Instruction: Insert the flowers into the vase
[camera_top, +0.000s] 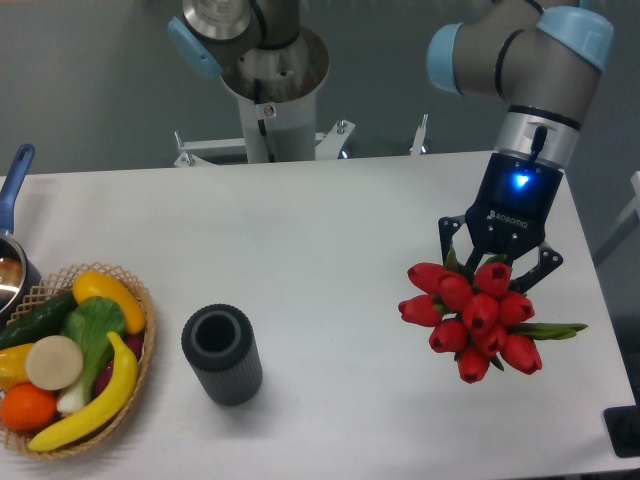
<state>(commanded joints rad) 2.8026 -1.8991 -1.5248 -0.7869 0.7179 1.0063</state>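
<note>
The flowers (474, 318), a bunch of red tulip buds with green leaves, are held up in my gripper, well above the right side of the white table (330, 230). My gripper (495, 278) is tilted well forward, holding the bunch. Its finger links are spread wide on both sides of the buds. The buds hide the fingertips, so I cannot see any contact with the stems. The vase (222, 353), a dark grey ribbed cylinder with an open round mouth, stands upright at the front left of centre, far to the left of the gripper.
A wicker basket (138, 372) with a banana, green vegetables and an orange sits at the front left edge. A blue-handled metal pot (12, 255) is at the far left. The arm's base (270, 85) stands behind the table.
</note>
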